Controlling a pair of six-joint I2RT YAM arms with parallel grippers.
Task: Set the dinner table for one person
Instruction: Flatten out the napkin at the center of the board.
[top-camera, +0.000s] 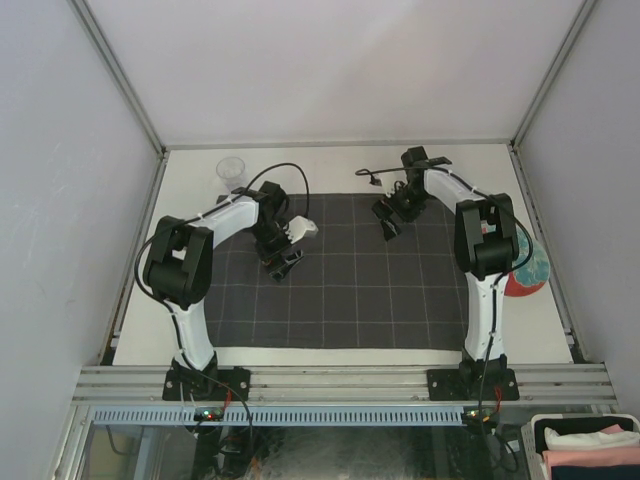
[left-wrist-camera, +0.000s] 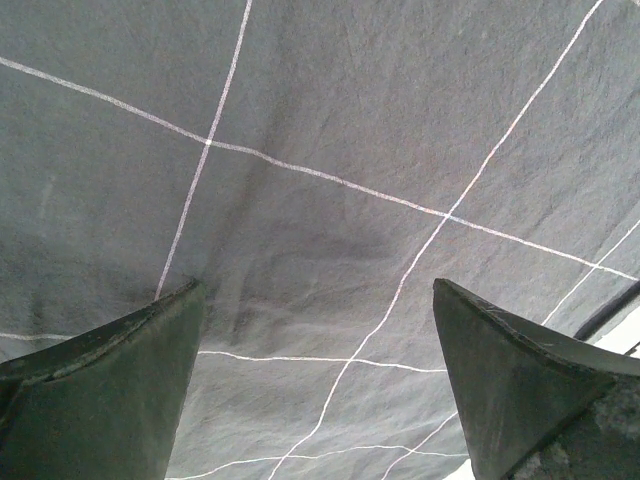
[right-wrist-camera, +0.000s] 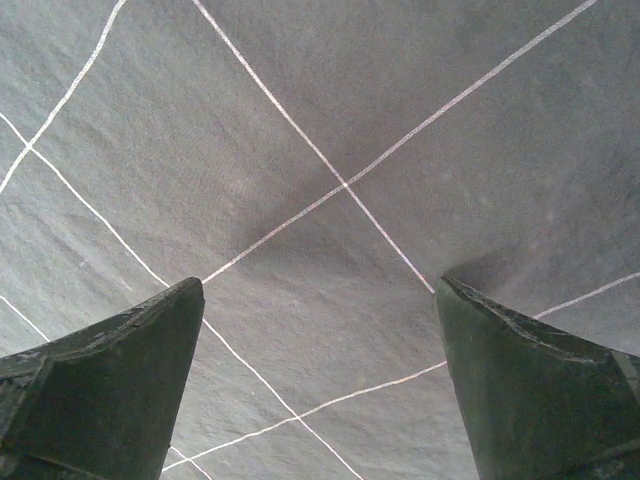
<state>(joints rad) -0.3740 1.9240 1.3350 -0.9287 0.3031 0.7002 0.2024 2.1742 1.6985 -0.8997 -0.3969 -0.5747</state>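
The dinner table (top-camera: 330, 165) is an off-white top with a dark grey checked cloth (top-camera: 350, 290) spread over its middle. My left gripper (top-camera: 283, 262) hangs low over the cloth's left part, jaws wide apart. The left wrist view shows only cloth (left-wrist-camera: 330, 180) between the open left gripper (left-wrist-camera: 316, 285). My right gripper (top-camera: 388, 222) is over the cloth's far edge, right of centre. In its wrist view the right gripper (right-wrist-camera: 318, 283) stands open over bare cloth (right-wrist-camera: 330, 120). A clear glass cup (top-camera: 231, 172) stands at the far left. A red and teal plate (top-camera: 527, 270) lies at the right edge, half hidden by the right arm.
Grey metal rails (top-camera: 340, 385) edge the table, with white walls on three sides. A bin of folded cloths (top-camera: 585, 448) sits below the near right corner. A black cable (top-camera: 372, 178) loops off the right arm's wrist over the far table.
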